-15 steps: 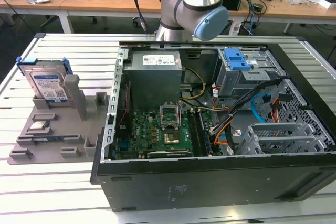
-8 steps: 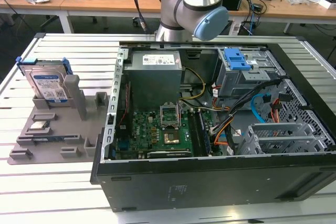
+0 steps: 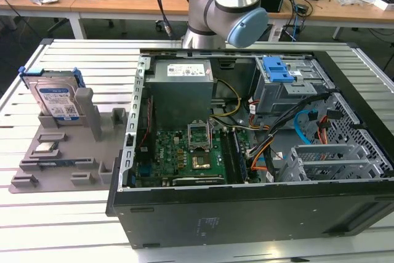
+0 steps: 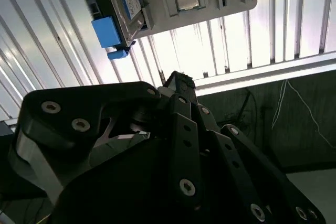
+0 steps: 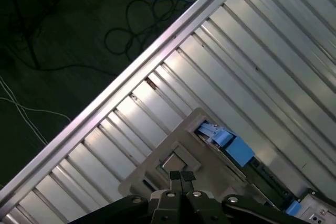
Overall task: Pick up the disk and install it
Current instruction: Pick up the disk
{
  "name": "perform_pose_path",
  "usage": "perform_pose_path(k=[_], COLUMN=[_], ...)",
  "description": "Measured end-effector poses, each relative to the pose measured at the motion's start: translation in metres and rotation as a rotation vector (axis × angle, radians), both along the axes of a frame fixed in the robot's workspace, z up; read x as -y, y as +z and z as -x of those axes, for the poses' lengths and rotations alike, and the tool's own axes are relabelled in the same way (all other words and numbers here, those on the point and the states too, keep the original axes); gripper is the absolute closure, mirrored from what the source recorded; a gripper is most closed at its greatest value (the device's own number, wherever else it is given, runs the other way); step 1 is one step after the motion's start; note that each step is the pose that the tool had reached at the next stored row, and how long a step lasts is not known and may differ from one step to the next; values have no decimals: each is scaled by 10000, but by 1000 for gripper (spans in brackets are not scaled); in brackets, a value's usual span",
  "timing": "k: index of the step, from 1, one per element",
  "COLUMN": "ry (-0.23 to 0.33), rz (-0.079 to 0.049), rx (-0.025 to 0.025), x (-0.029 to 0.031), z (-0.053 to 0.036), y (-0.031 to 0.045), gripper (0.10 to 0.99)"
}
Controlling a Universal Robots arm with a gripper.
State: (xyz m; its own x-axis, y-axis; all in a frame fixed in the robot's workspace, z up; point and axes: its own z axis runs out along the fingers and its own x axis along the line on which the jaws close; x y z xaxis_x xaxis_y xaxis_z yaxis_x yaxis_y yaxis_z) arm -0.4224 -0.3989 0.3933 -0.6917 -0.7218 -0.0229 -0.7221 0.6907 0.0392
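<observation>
The disk (image 3: 56, 100) stands upright in its grey holder (image 3: 61, 164) — presumably for easy grasping (not yet gripped) — gripper (image 5: 182, 176) hovering above, jaws together.

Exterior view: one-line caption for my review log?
Disk upright in the grey fixture at the exterior view's left, beside the open computer case; robot arm behind it.

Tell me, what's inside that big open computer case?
A grey power supply, a green motherboard with its processor socket, bundled cables, and a drive cage with a blue latch. Whatever lies under the power supply and the cage is covered.
</observation>
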Motion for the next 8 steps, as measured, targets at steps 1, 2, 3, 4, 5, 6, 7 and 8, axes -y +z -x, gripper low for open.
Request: perform_pose_path(k=[1,2,3,4,5,6,7,8], ry=[131,336,487,638,756,831,992,1168], rz=[0,0,2,2,2,2,2,3], rx=[0,1,0,0,1,0,0,0], x=[0,0,0,0,0,0,0,0], z=[0,0,0,0,0,0,0,0], y=[0,-1,0,0,0,0,0,0], gripper=[980,980,980,980,980,980,980,980])
